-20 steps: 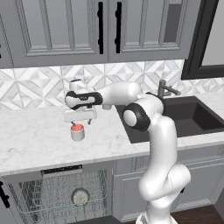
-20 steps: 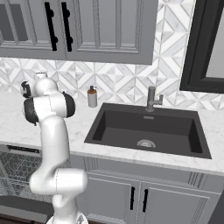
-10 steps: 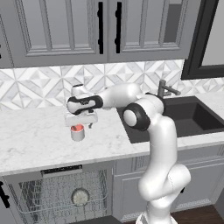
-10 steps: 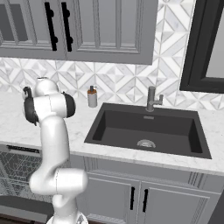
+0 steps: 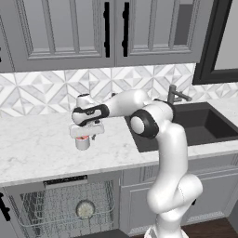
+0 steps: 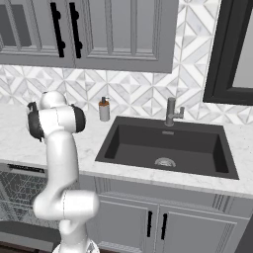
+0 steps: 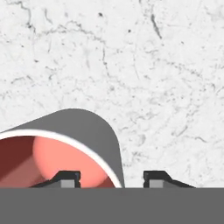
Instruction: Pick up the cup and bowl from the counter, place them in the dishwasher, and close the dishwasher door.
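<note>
Two-finger gripper over small grey cup with pink inside, fingers apart around near wall. Go straight down, then squeeze gently.

left base: behind-left, facing counter, dishwasher | right base: behind-right, sharing counter, sink | hand: close, down onto cup

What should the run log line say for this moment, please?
phase: grasping cup | hand: open, straddling cup rim | cup: upright on counter | bowl: in dishwasher rack | door: open
</note>
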You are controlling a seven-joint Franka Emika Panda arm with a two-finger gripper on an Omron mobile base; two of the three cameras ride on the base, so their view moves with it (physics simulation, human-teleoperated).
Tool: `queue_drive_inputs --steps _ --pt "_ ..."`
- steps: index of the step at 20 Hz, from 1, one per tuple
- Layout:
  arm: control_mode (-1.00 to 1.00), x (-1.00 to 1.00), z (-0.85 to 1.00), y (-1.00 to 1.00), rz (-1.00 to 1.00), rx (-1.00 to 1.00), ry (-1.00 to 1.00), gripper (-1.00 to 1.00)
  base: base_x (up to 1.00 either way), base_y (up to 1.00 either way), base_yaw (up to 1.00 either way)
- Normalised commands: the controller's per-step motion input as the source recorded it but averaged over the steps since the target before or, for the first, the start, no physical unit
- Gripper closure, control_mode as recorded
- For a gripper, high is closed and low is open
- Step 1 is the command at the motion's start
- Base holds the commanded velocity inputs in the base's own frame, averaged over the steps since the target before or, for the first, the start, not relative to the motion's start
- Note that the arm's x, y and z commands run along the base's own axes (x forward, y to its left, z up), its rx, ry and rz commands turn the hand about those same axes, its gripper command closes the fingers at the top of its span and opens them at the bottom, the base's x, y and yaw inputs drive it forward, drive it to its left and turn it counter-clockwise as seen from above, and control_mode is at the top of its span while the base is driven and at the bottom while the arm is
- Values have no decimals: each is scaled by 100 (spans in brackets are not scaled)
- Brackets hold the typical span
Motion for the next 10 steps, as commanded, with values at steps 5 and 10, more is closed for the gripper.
queue_drive_inputs --steps 5,10 --pt "-100 -3 0 0 0 1 0 100 0 0 0" --pt "-100 -46 0 0 0 0 -2 100 0 0 0"
